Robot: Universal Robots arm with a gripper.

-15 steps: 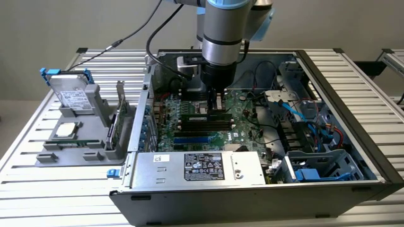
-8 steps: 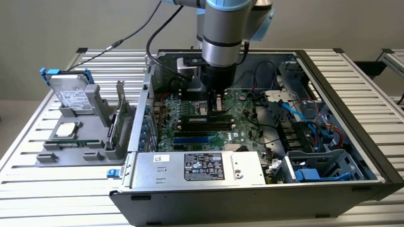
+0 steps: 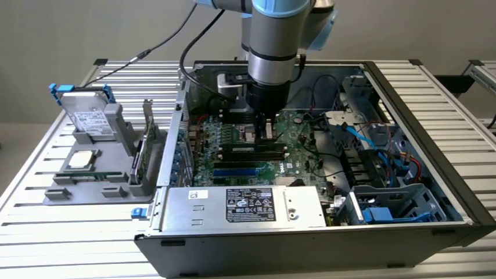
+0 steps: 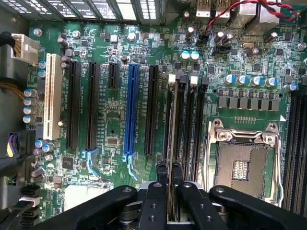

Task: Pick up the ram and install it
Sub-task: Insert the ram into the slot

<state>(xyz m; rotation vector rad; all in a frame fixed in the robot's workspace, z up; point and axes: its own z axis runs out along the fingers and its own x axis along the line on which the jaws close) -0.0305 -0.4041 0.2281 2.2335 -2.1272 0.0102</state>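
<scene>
claw (image 4: 169, 170) nearly closed, pinching the ram (image 4: 169, 207) edge-on btwn its fingers. ram sits directly under the claw, long axis parallel to the black mem slots (image 4: 197, 124), seemingly lined up over one next to the cpu socket (image 4: 242, 165). beyond: mobo (image 4: 110, 120) inside the open case (image 3: 434, 104) on the bench (image 3: 46, 244).

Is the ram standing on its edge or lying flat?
On its edge: the ram shows as a thin line gripped in the end effector, parallel to the memory slots.
</scene>
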